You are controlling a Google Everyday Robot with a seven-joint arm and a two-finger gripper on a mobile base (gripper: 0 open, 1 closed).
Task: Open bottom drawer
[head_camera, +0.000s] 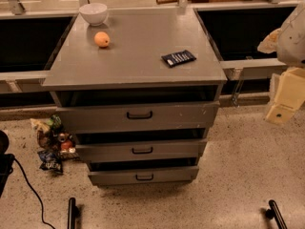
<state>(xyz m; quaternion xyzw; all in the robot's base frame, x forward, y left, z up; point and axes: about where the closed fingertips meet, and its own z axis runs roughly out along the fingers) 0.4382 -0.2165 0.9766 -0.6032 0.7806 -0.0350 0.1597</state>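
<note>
The bottom drawer [143,176] is the lowest and narrowest grey front of the cabinet, with a small black bar handle [144,177]. A dark gap shows above its front. Above it are the mid-sized drawer [140,150] and the tallest top drawer [138,115]. My gripper [286,97] is at the right edge of the view, a pale yellow and white arm end held well above the floor. It is far to the right of the cabinet and touches no drawer.
On the cabinet top [133,70] are a white bowl [93,13], an orange [101,39] and a dark snack packet [178,58]. Snack bags [52,144] lie on the floor at the cabinet's left, with a black cable [28,190] nearby.
</note>
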